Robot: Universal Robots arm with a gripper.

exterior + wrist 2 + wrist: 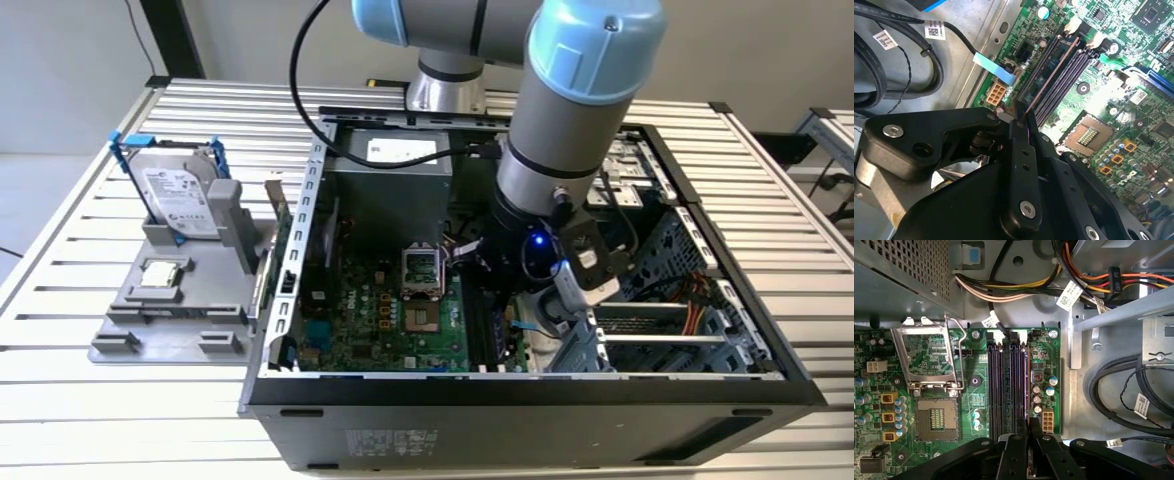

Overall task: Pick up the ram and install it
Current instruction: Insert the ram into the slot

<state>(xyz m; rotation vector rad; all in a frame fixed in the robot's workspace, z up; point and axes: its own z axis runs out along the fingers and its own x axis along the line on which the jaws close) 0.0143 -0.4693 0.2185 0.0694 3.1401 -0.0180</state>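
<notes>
Reaches down into the open computer case [534, 385], over the green motherboard [387, 330], well apart from the hard drive [180, 190] standing on the grey stand at the exterior view's left.

Gripper [1021, 120] clenched: grips the ram [1051, 76] by one end, edge-on, so that it appears in the second wrist view as a thin strip running straight out from the fingertips.

Points the ram's long axis the same way as the row of long black slots [995, 390], parallel and not crossed. Places the strip over the side of the row that lies toward the small white connector [1048, 419] and the bare metal case wall, away from the processor socket [936, 417].

Cannot tell whether the lower edge touches a slot or hangs just above it. Looks, as a judgement, like the lining-up stage, with the ram gripped and not yet seen seated.
</notes>
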